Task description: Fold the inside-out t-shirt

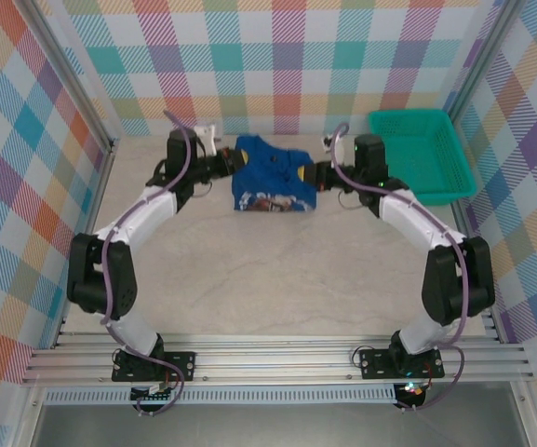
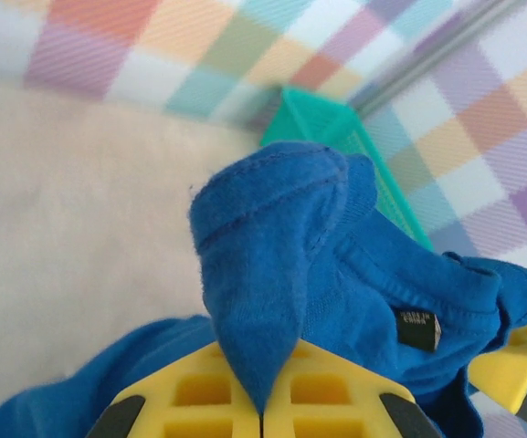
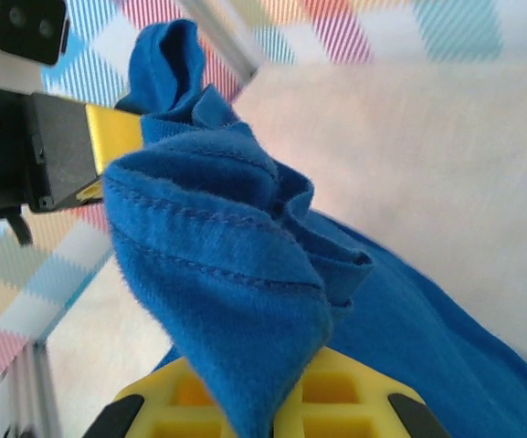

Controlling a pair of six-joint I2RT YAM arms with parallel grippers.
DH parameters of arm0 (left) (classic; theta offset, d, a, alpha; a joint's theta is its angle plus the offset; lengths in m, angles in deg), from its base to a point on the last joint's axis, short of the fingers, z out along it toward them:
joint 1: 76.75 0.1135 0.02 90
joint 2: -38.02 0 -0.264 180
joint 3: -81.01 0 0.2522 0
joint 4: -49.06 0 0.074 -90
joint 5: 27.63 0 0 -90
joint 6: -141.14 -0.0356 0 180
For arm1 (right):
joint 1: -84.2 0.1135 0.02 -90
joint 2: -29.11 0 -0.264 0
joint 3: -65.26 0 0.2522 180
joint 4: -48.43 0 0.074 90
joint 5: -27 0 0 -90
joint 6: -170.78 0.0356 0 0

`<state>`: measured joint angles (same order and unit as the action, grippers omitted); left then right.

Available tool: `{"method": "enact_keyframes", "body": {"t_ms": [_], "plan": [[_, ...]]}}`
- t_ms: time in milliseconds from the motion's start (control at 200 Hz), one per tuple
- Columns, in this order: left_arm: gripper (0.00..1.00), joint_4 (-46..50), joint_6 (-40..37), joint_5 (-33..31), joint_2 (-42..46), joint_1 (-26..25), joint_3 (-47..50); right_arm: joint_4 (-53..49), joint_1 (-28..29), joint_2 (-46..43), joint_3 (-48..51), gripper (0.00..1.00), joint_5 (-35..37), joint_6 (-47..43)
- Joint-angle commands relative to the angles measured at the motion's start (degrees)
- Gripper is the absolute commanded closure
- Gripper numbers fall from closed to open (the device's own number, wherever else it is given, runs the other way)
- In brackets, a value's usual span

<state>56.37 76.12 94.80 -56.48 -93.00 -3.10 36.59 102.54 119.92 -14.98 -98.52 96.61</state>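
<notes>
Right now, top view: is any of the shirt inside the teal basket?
No, the t-shirt is bunched between the left gripper and right gripper, apart from the basket.

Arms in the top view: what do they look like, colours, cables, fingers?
The left arm and right arm match: white links, black joints, a purple cable looped along each, black base plates on an aluminium rail. In the wrist views the fingers are yellow plastic with square recesses.

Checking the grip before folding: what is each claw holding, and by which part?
Both hold the blue t-shirt: the left claw pinches a bunched fold near the collar, the right claw a stitched hem.
</notes>
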Motion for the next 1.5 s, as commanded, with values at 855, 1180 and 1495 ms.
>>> {"method": "enact_keyframes", "body": {"t_ms": [855,1180,1495], "plan": [[0.93,3.1,9.9,-13.9,10.2,-10.7,29.7,-16.7,3.8,5.5,8.8,0.94,13.1,1.7],[0.87,4.5,12.0,-21.8,12.1,-10.7,35.9,-22.2,3.5,19.3,-1.9,0.8,17.1,-2.3],[0.44,14.3,7.3,-34.2,24.9,-11.0,34.8,-30.6,2.5,9.4,-3.6,0.52,21.6,-7.9]]}}
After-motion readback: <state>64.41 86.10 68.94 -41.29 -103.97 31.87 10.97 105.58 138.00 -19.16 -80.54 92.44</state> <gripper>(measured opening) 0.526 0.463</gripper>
